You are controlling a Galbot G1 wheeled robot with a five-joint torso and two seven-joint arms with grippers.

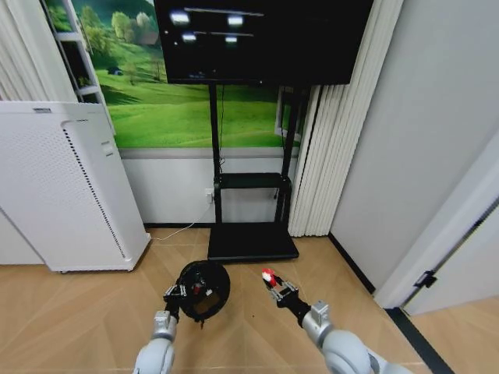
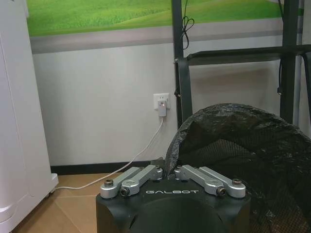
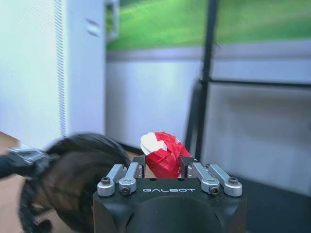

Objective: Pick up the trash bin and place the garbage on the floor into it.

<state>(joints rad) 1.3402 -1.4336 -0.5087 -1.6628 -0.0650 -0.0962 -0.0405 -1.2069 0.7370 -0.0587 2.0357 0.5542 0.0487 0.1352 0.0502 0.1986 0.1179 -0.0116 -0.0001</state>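
Clamped on a crumpled red-and-white wad (image 3: 162, 154), my right gripper (image 1: 274, 285) hovers at 3 o'clock of the trash bin (image 1: 204, 289), apart from it. My left gripper (image 1: 174, 294) pinches the bin's thin rim at 9 o'clock; its wrist view shows black mesh sides under crinkled liner (image 2: 228, 114).

Room I was looking at had a wood floor (image 1: 93, 312), a tall white perforated appliance (image 1: 66, 187) on the left, and a black TV stand (image 1: 251, 195) holding a dark screen (image 1: 257, 39). Behind it, a green meadow mural (image 1: 179, 109), pleated curtains (image 1: 331, 140), and a wall socket (image 2: 162, 102) with a white cable.
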